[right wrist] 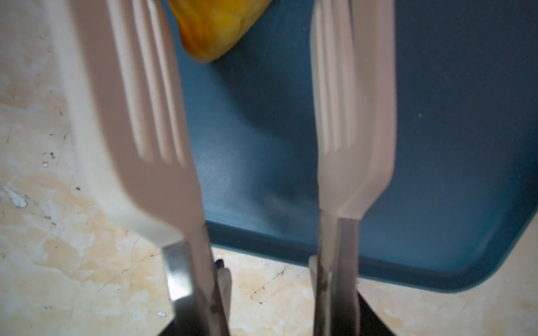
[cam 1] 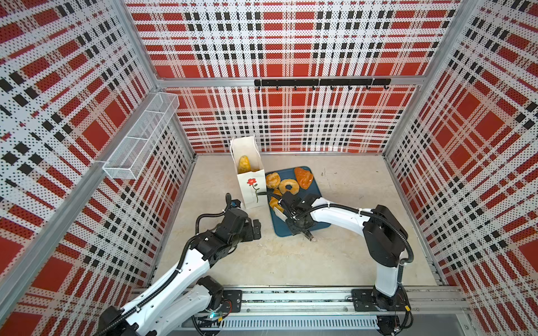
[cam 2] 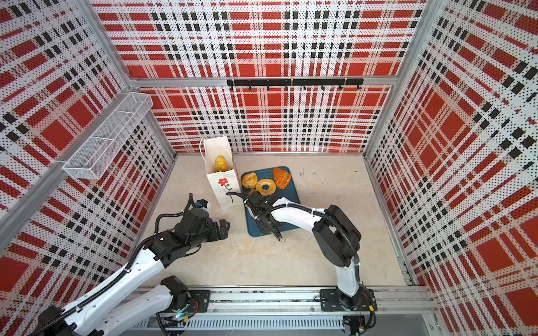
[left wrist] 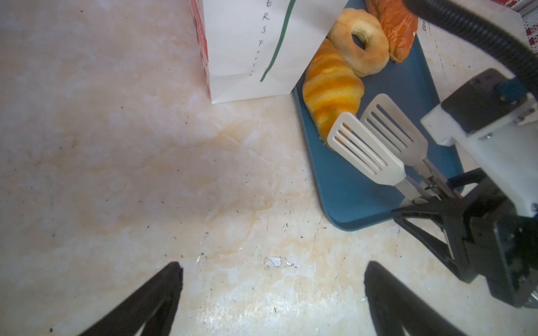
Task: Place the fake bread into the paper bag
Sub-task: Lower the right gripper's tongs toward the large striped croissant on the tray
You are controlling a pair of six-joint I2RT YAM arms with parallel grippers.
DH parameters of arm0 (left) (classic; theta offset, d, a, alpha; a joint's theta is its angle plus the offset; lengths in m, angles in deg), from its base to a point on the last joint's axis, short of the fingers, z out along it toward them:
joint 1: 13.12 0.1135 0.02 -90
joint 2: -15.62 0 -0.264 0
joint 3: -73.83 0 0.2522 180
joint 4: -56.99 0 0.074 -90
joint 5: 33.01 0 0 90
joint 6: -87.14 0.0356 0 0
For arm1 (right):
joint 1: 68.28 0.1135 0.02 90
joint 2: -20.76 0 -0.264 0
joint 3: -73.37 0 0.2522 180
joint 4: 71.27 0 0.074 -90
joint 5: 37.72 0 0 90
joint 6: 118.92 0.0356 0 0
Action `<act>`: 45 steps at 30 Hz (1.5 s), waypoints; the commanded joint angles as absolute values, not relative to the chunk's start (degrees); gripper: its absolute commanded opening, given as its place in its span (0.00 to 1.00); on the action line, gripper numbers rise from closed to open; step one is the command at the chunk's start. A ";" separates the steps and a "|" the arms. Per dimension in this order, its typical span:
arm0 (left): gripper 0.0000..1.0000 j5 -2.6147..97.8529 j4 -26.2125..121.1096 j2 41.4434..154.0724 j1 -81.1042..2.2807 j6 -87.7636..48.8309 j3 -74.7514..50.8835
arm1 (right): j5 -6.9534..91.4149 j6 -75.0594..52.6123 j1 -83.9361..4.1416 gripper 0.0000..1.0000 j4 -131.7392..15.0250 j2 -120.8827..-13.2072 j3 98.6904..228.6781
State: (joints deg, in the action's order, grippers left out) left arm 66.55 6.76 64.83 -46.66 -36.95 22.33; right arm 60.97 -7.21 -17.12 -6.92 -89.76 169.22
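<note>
Tongs (left wrist: 366, 148), pinched by right jaws, must squarely straddle croissant (left wrist: 332, 93) at nine o'clock on tray (left wrist: 349, 192); left jaws spread.

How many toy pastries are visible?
5: one yellow piece in the white paper bag; round bun, ring doughnut, orange-brown piece and croissant on the blue tray. More may be hidden.

Left arm folds low, elbow bent, the left gripper (left wrist: 272, 266) hanging with jaws spread wide and nothing between them. Right arm reaches inward, elbow raised. The right gripper (cam 1: 295, 223), partly hidden, seems clamped on the tongs' (left wrist: 364, 151) handles.
</note>
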 commanded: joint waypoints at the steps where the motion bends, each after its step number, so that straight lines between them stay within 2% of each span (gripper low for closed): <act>1: 0.99 67.89 7.63 64.63 -47.07 -37.34 22.61 | 64.04 -7.10 -16.81 0.49 -4.87 -90.43 171.20; 9: 1.00 67.98 7.63 64.13 -47.14 -37.52 23.15 | 64.70 -9.28 -16.91 0.32 -3.89 -88.28 169.26; 16: 0.99 68.06 7.70 64.31 -47.41 -37.59 23.17 | 64.44 -10.90 -17.58 0.29 -3.67 -84.68 165.69; 31: 0.99 69.71 8.15 64.79 -50.15 -39.14 23.14 | 63.49 -14.90 -21.27 0.28 -4.23 -76.53 156.91; 45: 0.99 71.48 9.90 68.50 -54.51 -40.12 22.28 | 63.08 -16.10 -24.23 0.35 -6.24 -71.99 152.06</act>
